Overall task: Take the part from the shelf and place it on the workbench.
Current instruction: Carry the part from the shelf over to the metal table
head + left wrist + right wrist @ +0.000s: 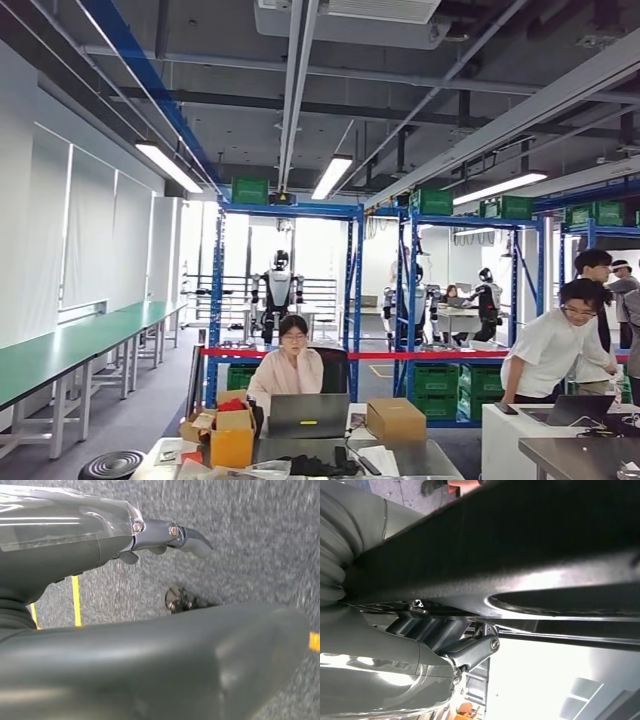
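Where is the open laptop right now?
Head view, low centre: the laptop stands on the desk before the seated person, between two cardboard boxes.

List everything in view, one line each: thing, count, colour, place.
shelving racks: several, blue, across the room's middle
crates: many, green, on rack tops and low shelves
cardboard boxes: two, brown, on the near desk
laptop: one, grey, in front of the seated person
barrier tape: one, red, strung across the racks
long tables: a row, green-topped, along the left wall
humanoid robots: about three, silver and black, behind the racks
people: one seated at the near desk, others at right
floor: grey carpet with yellow lines
left hand: one, grey, hanging over the floor, holding nothing
right hand: one, grey, fingers against a large dark thing
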Controlling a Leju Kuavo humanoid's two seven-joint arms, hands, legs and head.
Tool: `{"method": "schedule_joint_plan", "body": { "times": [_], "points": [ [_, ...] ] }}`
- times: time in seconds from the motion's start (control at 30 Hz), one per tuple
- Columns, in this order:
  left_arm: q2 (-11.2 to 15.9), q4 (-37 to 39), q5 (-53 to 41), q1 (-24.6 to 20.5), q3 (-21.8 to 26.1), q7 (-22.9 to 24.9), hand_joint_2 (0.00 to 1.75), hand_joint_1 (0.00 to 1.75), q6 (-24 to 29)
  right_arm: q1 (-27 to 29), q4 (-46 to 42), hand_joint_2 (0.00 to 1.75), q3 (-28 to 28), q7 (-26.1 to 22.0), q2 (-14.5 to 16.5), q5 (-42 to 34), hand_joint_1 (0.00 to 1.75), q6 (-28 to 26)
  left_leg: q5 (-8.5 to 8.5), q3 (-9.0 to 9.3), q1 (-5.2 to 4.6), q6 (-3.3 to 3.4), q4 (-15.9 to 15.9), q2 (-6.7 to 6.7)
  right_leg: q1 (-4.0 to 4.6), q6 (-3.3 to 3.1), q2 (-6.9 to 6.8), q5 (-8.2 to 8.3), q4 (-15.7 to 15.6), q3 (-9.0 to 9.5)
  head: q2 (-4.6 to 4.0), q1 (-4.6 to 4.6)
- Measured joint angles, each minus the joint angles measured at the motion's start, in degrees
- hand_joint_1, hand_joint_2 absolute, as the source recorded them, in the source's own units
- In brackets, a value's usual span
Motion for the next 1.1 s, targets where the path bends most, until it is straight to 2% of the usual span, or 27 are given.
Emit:
{"method": "schedule_joint_plan", "body": {
  "times": [0.03, 0.07, 0.13, 0.17, 0.2, 0.23, 0.3, 0.33, 0.37, 0.43, 0.5, 0.53, 0.57, 0.63, 0.67, 0.7, 0.73, 0.77, 0.8, 0.83, 0.87, 0.93, 1.03, 1.07, 1.1],
  "points": [
    [0.02, 0.00, 0.00, -0.04, -0.01, -0.02, 1.75, 0.00, 0.00, -0.03, -0.02, 1.75, -0.02, -0.01, 0.00, -0.01, 1.75, 0.00, -0.07, 0.20, 0.11, 0.28, -0.11, 0.00, -0.06, 0.28, -0.01, -0.86, 1.35, -0.51, 0.00, 0.00],
    [0.03, 0.00, 0.00, -0.11, -0.02, -0.03, 1.75, 0.00, -0.01, -0.03, -0.03, 1.75, -0.03, -0.01, 0.00, -0.01, 1.75, -0.01, -0.17, 0.37, 0.19, 0.53, -0.19, 0.01, -0.14, 0.54, -0.02, -2.23, 4.11, -1.82, 0.01, 0.00],
    [0.06, 0.00, 0.00, -0.19, -0.03, -0.05, 1.75, 0.00, -0.02, 0.09, -0.01, 1.75, -0.03, -0.02, 0.00, 0.02, 1.75, -0.01, -0.48, 0.59, 0.16, 0.86, -0.19, 0.02, -0.27, 0.90, -0.01, -5.26, 12.27, -6.32, 0.00, -0.01],
    [0.05, 0.00, 0.00, -0.18, -0.03, -0.05, 1.75, 0.00, -0.02, 0.20, 0.01, 1.75, -0.03, -0.02, 0.00, 0.03, 1.75, -0.01, -0.66, 0.76, 0.14, 0.93, -0.19, 0.01, -0.32, 0.99, -0.01, -5.91, 15.50, -8.38, -0.01, -0.01],
    [0.05, 0.00, 0.00, -0.14, -0.03, -0.05, 1.75, 0.00, -0.02, 0.28, 0.02, 1.75, -0.03, -0.02, 0.00, 0.04, 1.75, 0.00, -0.88, 1.01, 0.12, 0.95, -0.19, -0.01, -0.34, 1.01, -0.01, -5.37, 16.61, -9.47, -0.01, -0.02],
    [0.04, 0.00, 0.00, -0.10, -0.03, -0.05, 1.75, 0.00, -0.02, 0.32, 0.02, 1.75, -0.03, -0.02, 0.00, 0.04, 1.75, 0.00, -1.12, 1.37, 0.12, 0.90, -0.19, -0.06, -0.35, 0.96, -0.01, -3.66, 15.28, -9.35, -0.02, -0.02],
    [0.04, 0.00, -0.01, -0.10, -0.04, -0.05, 1.75, 0.00, -0.02, 0.32, 0.02, 1.75, -0.05, -0.02, -0.01, 0.07, 1.75, 0.00, -1.68, 2.29, 0.10, 0.67, -0.25, -0.19, -0.32, 0.59, 0.00, 1.07, 8.02, -6.69, -0.02, -0.01],
    [0.03, 0.00, -0.01, -0.16, -0.05, -0.05, 1.75, 0.00, -0.02, 0.31, 0.02, 1.75, -0.05, -0.01, -0.02, 0.07, 1.75, 0.00, -1.93, 2.61, 0.04, 0.46, -0.28, -0.27, -0.21, 0.33, 0.00, 2.67, 4.57, -5.29, -0.01, -0.02],
    [0.03, 0.00, -0.01, -0.20, -0.05, -0.04, 1.75, 0.00, -0.02, 0.28, 0.02, 1.75, -0.06, -0.01, -0.03, 0.08, 1.75, 0.00, -2.12, 2.78, -0.02, 0.19, -0.34, -0.31, -0.08, 0.06, 0.00, 3.36, 2.24, -4.35, 0.01, -0.02],
    [0.01, 0.00, -0.01, -0.19, -0.05, -0.03, 1.75, 0.00, -0.03, 0.26, 0.01, 1.75, -0.07, 0.01, -0.04, 0.08, 1.75, 0.00, -2.27, 2.87, -0.07, -0.47, -0.63, -0.30, 0.18, -0.41, 0.06, 3.03, 0.96, -3.89, 0.02, -0.03],
    [0.00, 0.00, -0.02, -0.21, -0.07, -0.03, 1.75, 0.00, -0.03, 0.28, -0.01, 1.75, -0.08, 0.01, -0.03, 0.07, 1.75, 0.00, -2.66, 2.99, -0.06, -1.12, -0.64, -0.21, -0.02, -0.98, 0.14, 2.96, 0.41, -3.57, 0.01, -0.01],
    [0.00, 0.00, -0.02, -0.26, -0.09, -0.04, 1.75, 0.00, -0.05, 0.24, -0.02, 1.75, -0.08, 0.01, -0.02, 0.07, 1.75, 0.00, -3.39, 2.60, -0.07, -1.35, 0.43, -0.19, -0.16, -1.30, 0.09, 2.97, 0.11, -3.32, 0.01, -0.01],
    [0.00, 0.00, -0.02, -0.32, -0.10, -0.04, 1.75, 0.00, -0.08, 0.21, -0.03, 1.75, -0.07, 0.01, 0.00, 0.06, 1.75, 0.00, -4.60, 1.58, -0.08, -1.52, 2.66, -0.17, -0.29, -1.61, 0.01, 2.95, -0.17, -3.02, 0.01, 0.00],
    [-0.01, 0.00, -0.02, -0.27, -0.12, -0.05, 1.75, 0.00, -0.12, 0.21, -0.01, 1.75, -0.04, 0.01, 0.02, 0.07, 1.75, 0.00, -7.54, -2.16, -0.06, -1.72, 9.83, -0.15, -0.23, -2.07, -0.14, 2.64, -0.23, -2.62, 0.01, 0.00],
    [-0.01, 0.00, -0.02, -0.17, -0.12, -0.04, 1.75, 0.00, -0.11, 0.25, 0.00, 1.75, -0.03, 0.01, 0.02, 0.07, 1.75, 0.00, -8.33, -4.07, -0.06, -1.82, 13.03, -0.15, -0.19, -2.19, -0.14, 2.44, -0.22, -2.41, 0.00, 0.00],
    [-0.01, 0.00, -0.02, -0.05, -0.12, -0.04, 1.75, 0.00, -0.10, 0.29, 0.01, 1.75, -0.03, 0.01, 0.02, 0.08, 1.75, 0.00, -8.11, -5.29, -0.06, -1.87, 14.62, -0.15, -0.15, -2.24, -0.10, 2.20, -0.22, -2.13, -0.01, 0.00],
    [-0.01, 0.00, -0.02, 0.04, -0.12, -0.03, 1.75, 0.00, -0.09, 0.31, 0.02, 1.75, -0.03, 0.01, 0.02, 0.08, 1.75, 0.00, -6.73, -5.49, -0.06, -1.87, 14.03, -0.15, -0.13, -2.20, -0.03, 1.92, -0.20, -1.75, -0.01, 0.00],
    [-0.01, 0.00, -0.02, 0.07, -0.13, -0.03, 1.75, 0.00, -0.08, 0.33, 0.03, 1.75, -0.03, 0.01, 0.02, 0.08, 1.75, 0.00, -4.45, -4.68, -0.06, -1.80, 11.39, -0.13, -0.13, -2.10, 0.04, 1.57, -0.17, -1.27, -0.02, 0.00],
    [0.00, 0.00, -0.02, 0.07, -0.13, -0.03, 1.75, 0.00, -0.07, 0.34, 0.03, 1.75, -0.03, 0.01, 0.02, 0.08, 1.75, 0.00, -2.07, -3.26, -0.08, -1.64, 7.72, -0.12, -0.13, -1.93, 0.06, 1.17, -0.13, -0.79, -0.02, 0.00],
    [0.01, 0.00, -0.02, 0.01, -0.14, -0.03, 1.75, 0.00, -0.07, 0.31, 0.03, 1.75, -0.03, 0.01, 0.02, 0.07, 1.75, 0.00, -0.41, -1.85, -0.17, -1.45, 4.42, -0.10, -0.02, -1.67, 0.08, 0.77, -0.02, -0.43, -0.02, 0.01],
    [0.01, 0.00, -0.02, -0.06, -0.14, -0.02, 1.75, 0.00, -0.08, 0.29, 0.03, 1.75, -0.03, 0.01, 0.02, 0.07, 1.75, 0.00, 0.29, -0.79, -0.27, -1.17, 2.03, -0.08, 0.05, -1.36, 0.09, 0.45, 0.08, -0.24, -0.02, 0.00],
    [0.02, 0.00, -0.02, -0.08, -0.14, -0.03, 1.75, 0.00, -0.09, 0.24, 0.02, 1.75, -0.01, 0.03, 0.02, 0.07, 1.75, 0.00, -0.21, -0.07, -0.54, -0.63, 0.47, -0.10, 0.14, -0.75, 0.11, 0.12, 0.07, -0.20, -0.02, 0.00],
    [0.02, 0.00, -0.02, 0.07, -0.15, -0.04, 1.75, 0.00, -0.07, 0.18, -0.02, 1.75, -0.03, 0.03, 0.02, 0.08, 1.75, -0.01, -0.51, 0.39, -0.27, 0.18, -0.23, -0.13, -0.01, 0.17, 0.10, -0.77, 0.76, -0.25, -0.01, -0.02],
    [0.03, 0.00, -0.02, 0.03, -0.16, -0.04, 1.75, 0.00, -0.05, 0.14, -0.03, 1.75, -0.05, 0.03, 0.02, 0.08, 1.75, -0.01, -0.58, 0.64, -0.09, 0.43, -0.41, -0.12, -0.05, 0.50, 0.09, -1.78, 2.60, -1.04, -0.01, -0.02],
    [0.04, 0.00, -0.02, -0.03, -0.16, -0.05, 1.75, 0.00, -0.05, 0.11, -0.03, 1.75, -0.07, 0.03, 0.02, 0.08, 1.75, -0.01, -0.72, 0.89, 0.00, 0.64, -0.49, -0.11, -0.16, 0.80, 0.07, -3.26, 5.85, -2.65, -0.01, -0.02]
  ]
}}
